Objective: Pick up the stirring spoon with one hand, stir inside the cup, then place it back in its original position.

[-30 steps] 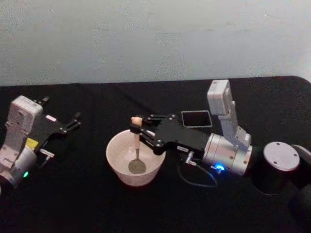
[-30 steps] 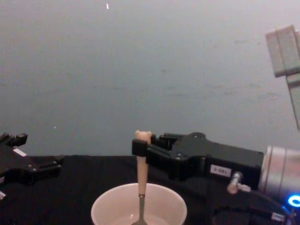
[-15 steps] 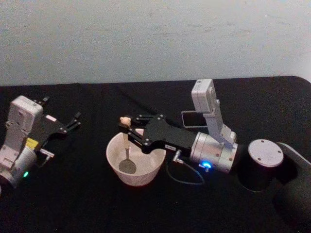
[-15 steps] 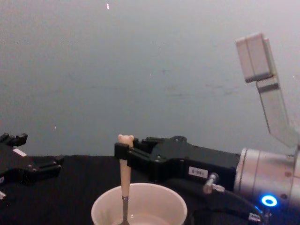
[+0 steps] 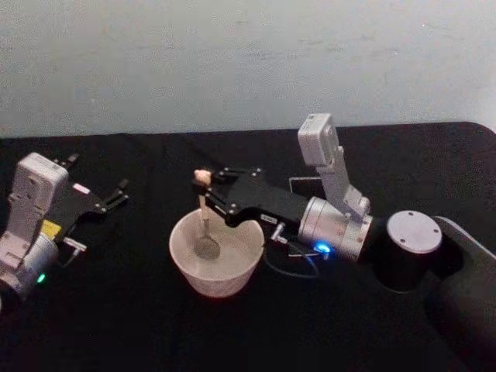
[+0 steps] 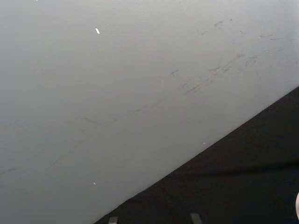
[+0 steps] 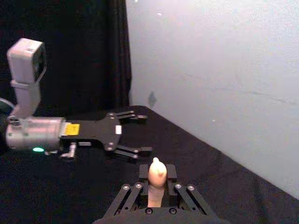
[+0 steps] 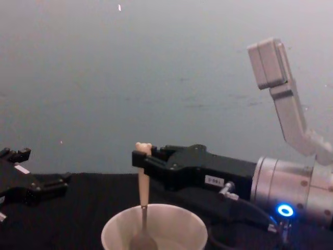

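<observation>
Now the R gripper [image 5: 206, 188], reaching in from the robot's right, is clamped on the stirring spoon [image 5: 204, 221] just below its bear head. Spoon's upright, metal bowl down inside the cup [image 5: 186, 267]. Prob. light, stiff, w/ a smooth handle that may swivel, so pinch high and firm. L gripper [image 5: 116, 195] parked at left, fingers spread, empty.

The stirring spoon [image 5: 204, 221] hangs upright from the right gripper [image 5: 208, 187], metal bowl down inside the cream cup [image 5: 222, 280] below.
</observation>
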`<state>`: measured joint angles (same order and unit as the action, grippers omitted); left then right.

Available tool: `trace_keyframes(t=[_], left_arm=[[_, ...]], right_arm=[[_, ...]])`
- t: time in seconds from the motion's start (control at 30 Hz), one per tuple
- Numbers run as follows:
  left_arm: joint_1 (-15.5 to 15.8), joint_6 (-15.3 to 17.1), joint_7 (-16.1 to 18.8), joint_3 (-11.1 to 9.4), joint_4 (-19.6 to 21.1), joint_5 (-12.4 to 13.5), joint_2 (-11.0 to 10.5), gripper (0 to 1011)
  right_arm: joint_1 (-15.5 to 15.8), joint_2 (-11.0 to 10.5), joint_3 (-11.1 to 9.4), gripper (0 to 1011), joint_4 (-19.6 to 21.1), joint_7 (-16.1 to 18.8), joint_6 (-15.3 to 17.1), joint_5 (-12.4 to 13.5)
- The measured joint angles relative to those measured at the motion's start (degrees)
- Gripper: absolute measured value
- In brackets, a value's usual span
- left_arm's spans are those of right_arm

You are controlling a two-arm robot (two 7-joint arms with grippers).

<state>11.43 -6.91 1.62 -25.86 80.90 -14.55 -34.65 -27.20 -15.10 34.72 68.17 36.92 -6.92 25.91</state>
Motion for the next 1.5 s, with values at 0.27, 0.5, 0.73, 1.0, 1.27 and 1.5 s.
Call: trace_keyframes(t=[0.27, 0.5, 0.73, 1.0, 1.27, 1.5], left_arm=[[0.0, 0.0, 0.0, 0.0, 0.0, 0.0, 0.0, 1001], [0.0, 0.0, 0.0, 0.0, 0.0, 0.0, 0.0, 1001], [0.0, 0.0, 0.0, 0.0, 0.0, 0.0, 0.0, 1001], [0.0, 0.0, 0.0, 0.0, 0.0, 0.0, 0.0, 1001], [0.0, 0.0, 0.0, 0.0, 0.0, 0.0, 0.0, 1001], [0.0, 0.0, 0.0, 0.0, 0.0, 0.0, 0.0, 1001]], right_arm=[[0.18, -0.87, -1.95, 214, 0.08, -0.93, 0.5, -0.07], [2.09, -3.05, -3.69, 214, 2.66, -1.23, 1.78, 0.82], [4.51, -5.22, -3.78, 214, 6.55, 0.06, 3.02, 1.94], [6.86, -6.82, -2.58, 214, 10.4, 1.58, 4.42, 3.52], [6.79, -6.33, -0.68, 214, 10.79, 2.31, 4.87, 4.02], [4.77, -4.25, 0.42, 214, 8.25, 1.92, 4.03, 3.81]])
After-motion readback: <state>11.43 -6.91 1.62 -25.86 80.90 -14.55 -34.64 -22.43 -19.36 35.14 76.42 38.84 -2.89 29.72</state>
